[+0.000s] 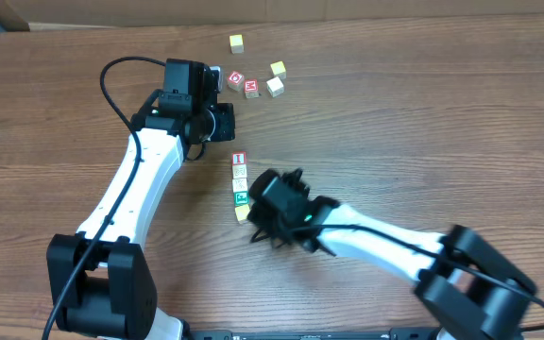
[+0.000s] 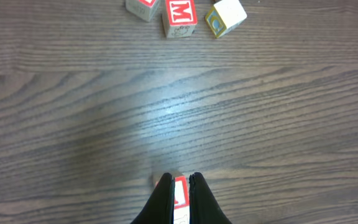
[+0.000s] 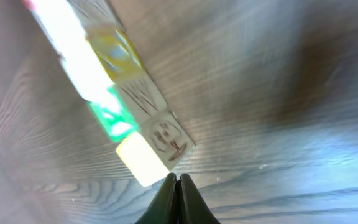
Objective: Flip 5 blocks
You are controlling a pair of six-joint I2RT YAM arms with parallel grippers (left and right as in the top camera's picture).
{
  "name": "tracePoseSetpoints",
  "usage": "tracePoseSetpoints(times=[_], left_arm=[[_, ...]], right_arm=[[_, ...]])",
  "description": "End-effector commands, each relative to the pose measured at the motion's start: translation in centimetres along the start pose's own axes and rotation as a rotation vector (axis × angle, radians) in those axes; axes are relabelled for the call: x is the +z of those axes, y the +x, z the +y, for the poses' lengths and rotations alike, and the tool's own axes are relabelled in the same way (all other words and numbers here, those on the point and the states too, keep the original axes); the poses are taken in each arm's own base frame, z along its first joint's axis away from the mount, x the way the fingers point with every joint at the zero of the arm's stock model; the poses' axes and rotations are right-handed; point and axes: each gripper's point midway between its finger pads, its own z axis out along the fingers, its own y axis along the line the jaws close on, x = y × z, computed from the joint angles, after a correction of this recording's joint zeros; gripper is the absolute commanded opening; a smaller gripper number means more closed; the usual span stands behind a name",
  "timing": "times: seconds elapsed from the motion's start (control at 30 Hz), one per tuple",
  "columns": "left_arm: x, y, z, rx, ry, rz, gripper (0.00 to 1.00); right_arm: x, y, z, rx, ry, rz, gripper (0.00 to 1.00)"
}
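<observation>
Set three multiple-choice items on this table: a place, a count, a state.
1. Where in the row of blocks is the red block? A the end nearest the M block; B the middle; C the other end.
2. How many blocks form the row? A three; B five; C eight.
3. The right pincer is: A wide open; B shut; C gripping a block.
Answers: A, red tops the row overhead; B, five lie edge to edge; B, its tips meet with nothing between.

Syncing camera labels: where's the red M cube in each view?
Overhead: red M cube, upper centre.
Left wrist: red M cube at the top edge, centre.
Right wrist: not in it.
Shared landmark: pale cube just right of it, in overhead and left wrist.
</observation>
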Motion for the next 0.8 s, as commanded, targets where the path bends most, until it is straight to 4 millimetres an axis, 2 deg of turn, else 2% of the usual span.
tracePoseSetpoints(times=[0.0, 0.1, 0.23, 0.33, 0.43, 0.57, 0.63, 0.7, 0.77], left_arm=[[-0.9, -0.8, -0.3, -0.024, 0.008, -0.023, 0.04], [-0.1, -0.4, 0.0, -0.032, -0.003, -0.004, 0.04], [1.8, 0.6, 0.7, -0.056, -0.026, 0.046, 0.04], [3.3, 1.6, 1.1, -0.062, -0.034, 0.088, 0.04], [4.0, 2.1, 1.4, -0.065, -0.042, 0.109, 0.04], [4.1, 1.9, 1.4, -0.074, -0.041, 0.104, 0.04], [4.1, 1.9, 1.4, -0.084, -0.042, 0.104, 0.04], [4.1, 2.0, 1.6, -0.093, -0.051, 0.105, 0.04], [3.9, 2.2, 3.0, -0.156, -0.122, 0.104, 0.04]], right_arm=[[-4.2, -3.5, 2.9, -0.218, -0.083, -0.065, 0.04], [-5.8, -5.9, 1.3, -0.231, -0.029, -0.090, 0.04], [-6.3, -8.5, -1.7, -0.249, 0.067, -0.098, 0.04], [-6.8, -9.9, -4.1, -0.214, 0.138, -0.091, 0.04], [-7.2, -10.7, -5.8, -0.198, 0.187, -0.082, 0.04], [-6.9, -10.6, -6.2, -0.200, 0.189, -0.076, 0.04], [-6.2, -9.6, -5.9, -0.222, 0.164, -0.059, 0.04], [-5.2, -7.9, -4.9, -0.262, 0.109, -0.022, 0.04], [-4.0, -5.2, -3.2, -0.363, 0.028, 0.029, 0.04]])
